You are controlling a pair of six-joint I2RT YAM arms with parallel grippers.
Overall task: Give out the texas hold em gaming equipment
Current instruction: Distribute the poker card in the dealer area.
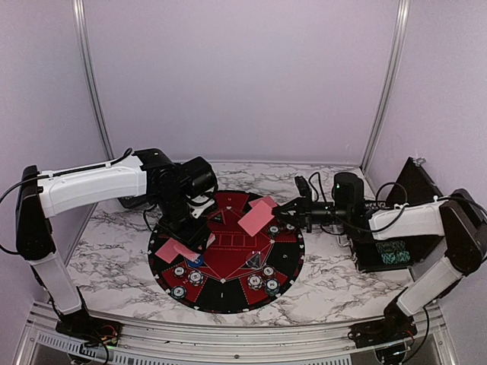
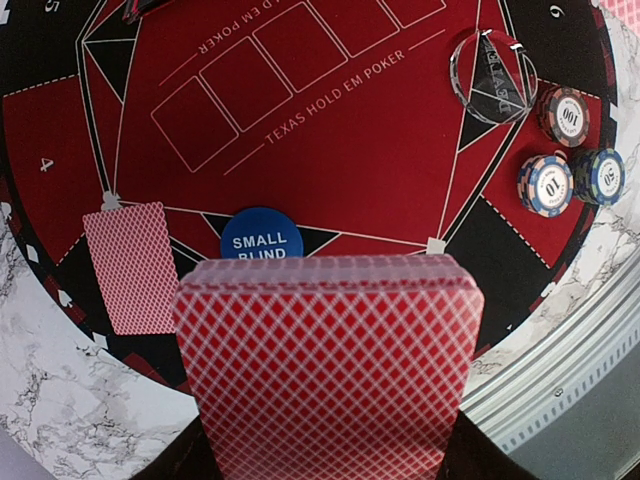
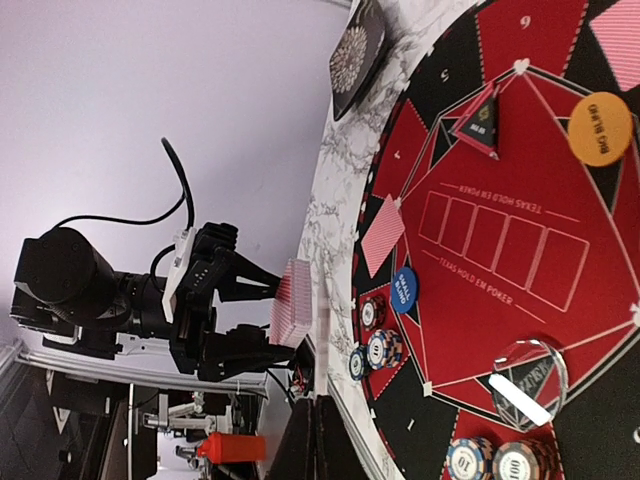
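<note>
Holding the deck (image 2: 330, 370) face down over the 9 o'clock side of the mat (image 1: 228, 298), the left fingers (image 3: 272, 320) are partly open and clamp it by its sides, I think as a supply from which single cards are taken. The right fingers (image 1: 280, 207) are fully closed on one card (image 1: 257, 218), raised above the mat toward 1 o'clock, probably meant for the seat at 3 o'clock. A dealt card (image 2: 130, 265) lies at the 9 o'clock rim.

Left gripper (image 3: 270, 320) clamps with its jaws part-spread — right gripper (image 1: 283, 207) pinched closed.
</note>
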